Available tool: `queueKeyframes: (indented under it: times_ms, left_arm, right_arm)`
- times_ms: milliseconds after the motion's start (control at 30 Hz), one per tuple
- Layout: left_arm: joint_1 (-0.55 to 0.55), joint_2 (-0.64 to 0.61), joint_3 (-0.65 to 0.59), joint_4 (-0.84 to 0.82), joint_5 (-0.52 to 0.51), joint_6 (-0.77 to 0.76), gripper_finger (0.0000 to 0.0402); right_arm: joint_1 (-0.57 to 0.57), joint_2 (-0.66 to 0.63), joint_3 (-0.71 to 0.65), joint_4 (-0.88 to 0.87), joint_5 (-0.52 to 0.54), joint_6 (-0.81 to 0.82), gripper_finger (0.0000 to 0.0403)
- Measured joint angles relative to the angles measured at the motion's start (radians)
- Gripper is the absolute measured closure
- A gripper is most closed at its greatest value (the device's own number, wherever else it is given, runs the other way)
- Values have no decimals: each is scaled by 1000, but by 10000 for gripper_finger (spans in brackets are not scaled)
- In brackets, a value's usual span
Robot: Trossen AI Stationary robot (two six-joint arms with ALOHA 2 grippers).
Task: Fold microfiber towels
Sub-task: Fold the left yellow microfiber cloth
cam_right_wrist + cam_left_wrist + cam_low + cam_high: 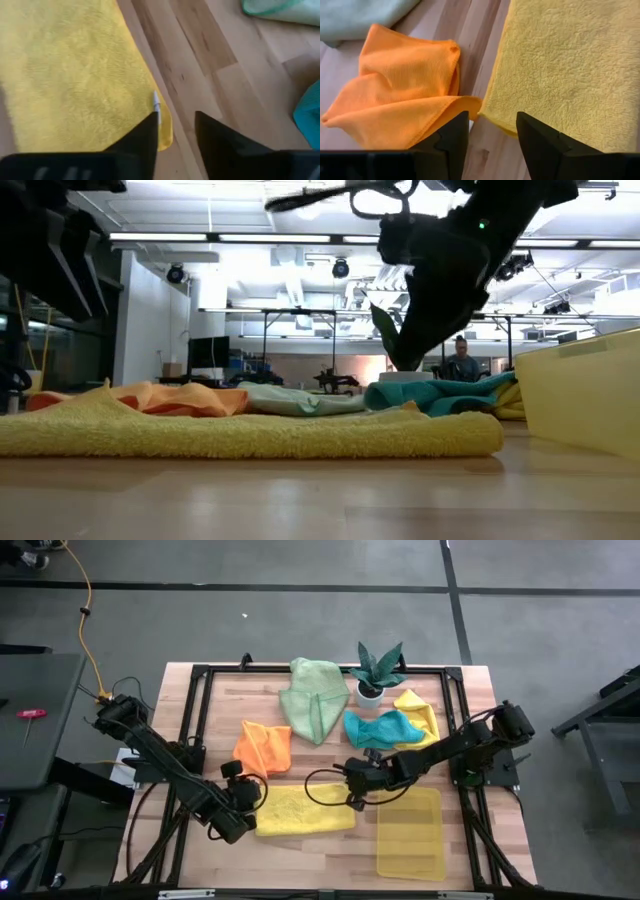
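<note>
A yellow towel point(303, 810) lies folded flat on the table near the front, as a long strip point(250, 435). My left gripper point(247, 808) is open just above its left end; the towel's corner point(492, 120) shows between the fingers. My right gripper point(356, 790) is open above the towel's far right corner point(162, 132) and hangs clear of it in the low view point(405, 360). An orange towel point(264, 746), a pale green towel point(312, 697), a teal towel point(382, 727) and a second yellow towel point(420, 712) lie crumpled farther back.
A translucent yellow tray point(410, 832) stands at the front right, beside the folded towel. A small green plant in a white pot point(375, 672) stands at the back, between the pale green and teal towels. A black frame point(200, 675) runs round the tabletop.
</note>
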State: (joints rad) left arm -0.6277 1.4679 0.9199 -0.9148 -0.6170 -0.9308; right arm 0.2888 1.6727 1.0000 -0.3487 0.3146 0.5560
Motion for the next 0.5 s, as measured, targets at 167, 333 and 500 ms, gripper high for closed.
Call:
queueKeyframes:
  times_ms: [167,333,500]
  left_arm:
    - [-25,-9,-6,-6,-108,-1,251]
    - [-57,-8,-7,24,-180,-8,258]
    - [-76,-8,-7,139,-111,49,267]
  right_arm:
    - [-1,-55,0,-14,-82,14,219]
    - [-1,-74,0,-26,-239,75,208]
    - [-1,-65,0,-26,-264,72,208]
